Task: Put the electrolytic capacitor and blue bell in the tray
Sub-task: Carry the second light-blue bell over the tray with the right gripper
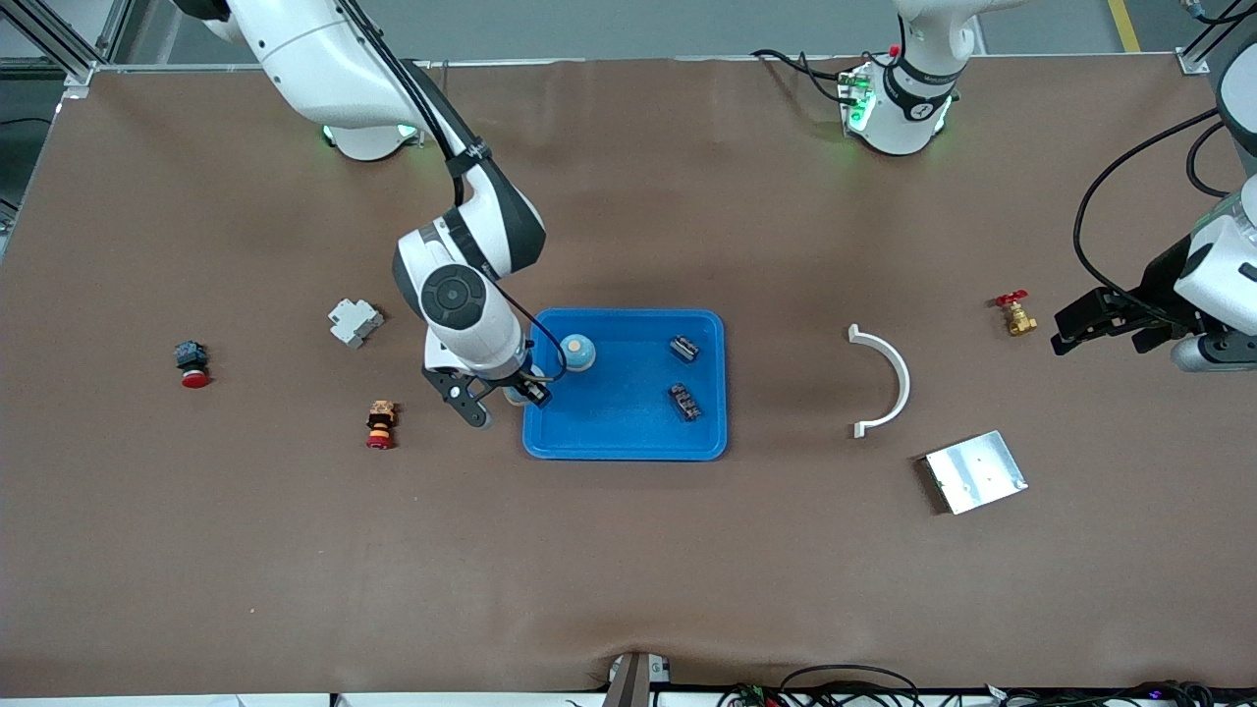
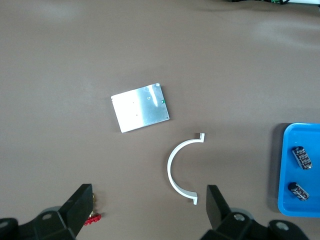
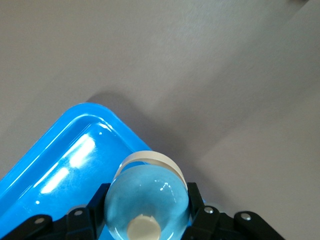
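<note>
your right gripper (image 1: 503,397) is clamped on a blue bell (image 3: 146,200) and hangs over the edge of the tray (image 1: 707,432) at the right arm's end. a second blue bell (image 1: 578,351) sits inside the tray, with two dark components (image 1: 684,348) lying toward the tray's other end. your left gripper (image 2: 147,210) waits with fingers spread wide and nothing in them, over the table near the small brass valve (image 1: 1017,315). the white curved bracket (image 1: 889,378) and silver plate (image 1: 975,472) lie outside the tray.

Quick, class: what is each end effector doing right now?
Left end effector: open, empty, over the table.
Right end effector: closed on the blue bell, over the tray edge.
</note>
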Available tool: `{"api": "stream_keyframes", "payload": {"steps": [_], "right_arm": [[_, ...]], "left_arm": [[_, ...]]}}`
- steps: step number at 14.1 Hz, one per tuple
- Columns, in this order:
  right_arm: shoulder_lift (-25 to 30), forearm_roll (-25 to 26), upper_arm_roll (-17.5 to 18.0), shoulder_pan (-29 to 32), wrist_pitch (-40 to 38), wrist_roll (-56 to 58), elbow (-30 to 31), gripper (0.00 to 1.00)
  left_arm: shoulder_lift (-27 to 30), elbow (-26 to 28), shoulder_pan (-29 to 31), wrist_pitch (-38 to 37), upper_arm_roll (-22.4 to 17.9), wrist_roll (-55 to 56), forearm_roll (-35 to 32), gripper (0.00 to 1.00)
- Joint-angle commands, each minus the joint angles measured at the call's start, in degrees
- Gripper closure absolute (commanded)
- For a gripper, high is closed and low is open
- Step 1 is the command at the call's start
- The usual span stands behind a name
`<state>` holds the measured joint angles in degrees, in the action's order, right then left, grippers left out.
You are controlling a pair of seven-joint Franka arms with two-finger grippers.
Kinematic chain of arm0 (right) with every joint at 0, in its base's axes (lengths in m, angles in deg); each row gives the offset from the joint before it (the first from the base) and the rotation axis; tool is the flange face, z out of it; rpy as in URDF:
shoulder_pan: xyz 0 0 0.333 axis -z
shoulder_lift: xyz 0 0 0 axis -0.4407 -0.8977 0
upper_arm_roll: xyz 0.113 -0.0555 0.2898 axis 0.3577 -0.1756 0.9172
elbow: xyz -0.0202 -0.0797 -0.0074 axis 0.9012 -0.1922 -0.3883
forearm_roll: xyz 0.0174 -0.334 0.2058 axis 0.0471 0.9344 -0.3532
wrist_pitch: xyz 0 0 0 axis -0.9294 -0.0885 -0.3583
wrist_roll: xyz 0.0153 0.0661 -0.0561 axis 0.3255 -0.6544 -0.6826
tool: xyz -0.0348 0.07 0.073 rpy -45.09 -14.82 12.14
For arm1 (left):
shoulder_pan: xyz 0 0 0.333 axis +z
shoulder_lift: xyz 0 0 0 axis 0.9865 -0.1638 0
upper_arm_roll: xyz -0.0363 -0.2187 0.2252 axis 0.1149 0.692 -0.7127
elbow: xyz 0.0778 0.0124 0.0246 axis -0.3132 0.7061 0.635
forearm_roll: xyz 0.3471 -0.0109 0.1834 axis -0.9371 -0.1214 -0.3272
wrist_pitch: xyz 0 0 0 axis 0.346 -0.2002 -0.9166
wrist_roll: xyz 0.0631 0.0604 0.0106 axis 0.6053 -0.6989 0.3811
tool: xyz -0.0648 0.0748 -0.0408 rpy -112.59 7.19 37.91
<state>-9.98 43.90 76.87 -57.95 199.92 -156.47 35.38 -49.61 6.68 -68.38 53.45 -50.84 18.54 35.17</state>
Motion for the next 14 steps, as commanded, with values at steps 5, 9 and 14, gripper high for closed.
{"api": "stream_keyframes", "payload": {"steps": [5,9,14], "right_arm": [[-6.79,-0.02,-0.64,-2.13,-0.37,-4.38,-7.26,1.0],[-10.04,0.07,-0.64,-2.74,-0.37,-7.45,-11.03,1.0],[-12.42,0.15,-0.64,-3.71,-0.19,-9.38,-13.16,1.0]], "left_arm": [[-0.47,-1.31,0.12,-1.22,-0.05,-0.18,0.3,0.0],[-0.74,-0.96,0.2,-1.31,-0.05,-0.09,0.3,0.0],[-0.83,-0.87,0.2,-1.75,-0.05,-0.09,0.3,0.0]]}}
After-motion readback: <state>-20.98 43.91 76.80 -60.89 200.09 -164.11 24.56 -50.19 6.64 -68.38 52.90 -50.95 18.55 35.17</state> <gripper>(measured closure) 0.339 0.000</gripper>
